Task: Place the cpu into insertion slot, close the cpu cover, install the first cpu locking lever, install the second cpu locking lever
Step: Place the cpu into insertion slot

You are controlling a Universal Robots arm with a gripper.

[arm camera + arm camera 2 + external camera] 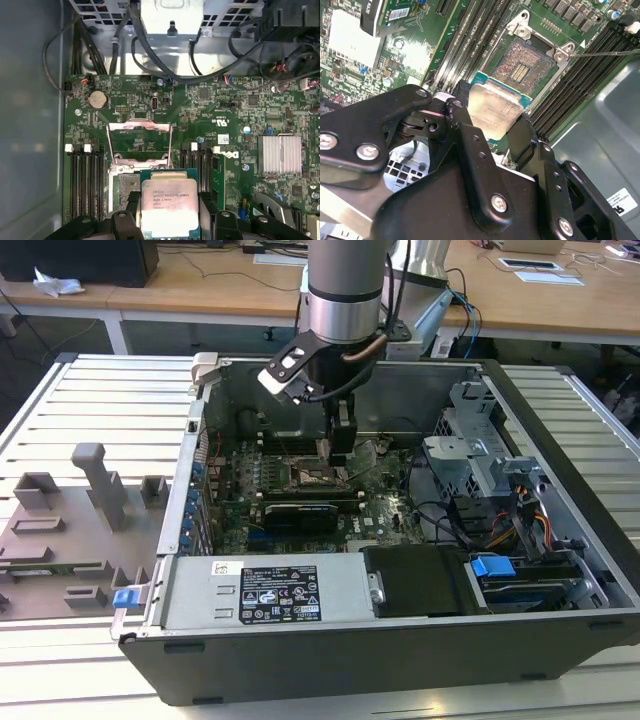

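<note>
The first step is judged to be in hand: the cpu (pixel 169 206) is clamped edge to edge in the pincer (pixel 494 116), and the insertion slot (pixel 527 62) lies bare just beyond the fingertips (its cpu cover (pixel 140 126) is swung open). Square alignment over the socket is called for.

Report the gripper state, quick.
Gripper: shut on the cpu, close by the insertion slot, not yet seated.
</note>
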